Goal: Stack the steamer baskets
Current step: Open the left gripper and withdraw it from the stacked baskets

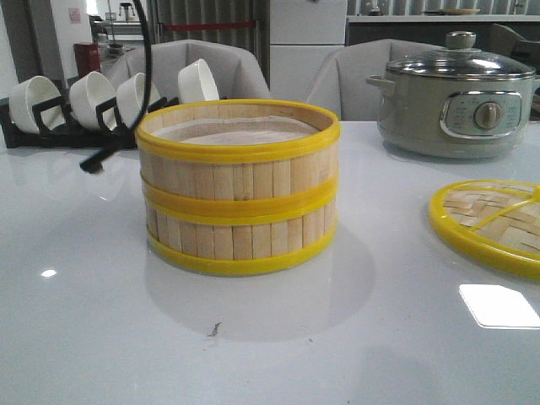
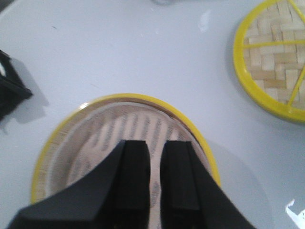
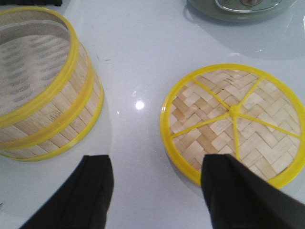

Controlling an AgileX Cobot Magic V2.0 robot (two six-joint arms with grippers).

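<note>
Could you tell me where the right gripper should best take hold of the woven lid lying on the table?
Probably by its yellow rim, from above: the lid lies flat, with only a small hub at its centre. The open right gripper hovers beside its near edge, which it could pinch.

glossy white table (image 1: pixel 101 337); two grey chairs (image 1: pixel 371 72) behind; light glare on tabletop

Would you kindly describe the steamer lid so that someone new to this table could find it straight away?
Start at the grey-green electric pot at the far right of the white table. Just in front of it, toward the robot, lies the lid, flat on the tabletop and apart from the two stacked steamer baskets at centre. Unlike those tall slatted rings, it is a flat yellow-rimmed disc of woven bamboo crossed by yellow spokes.
</note>
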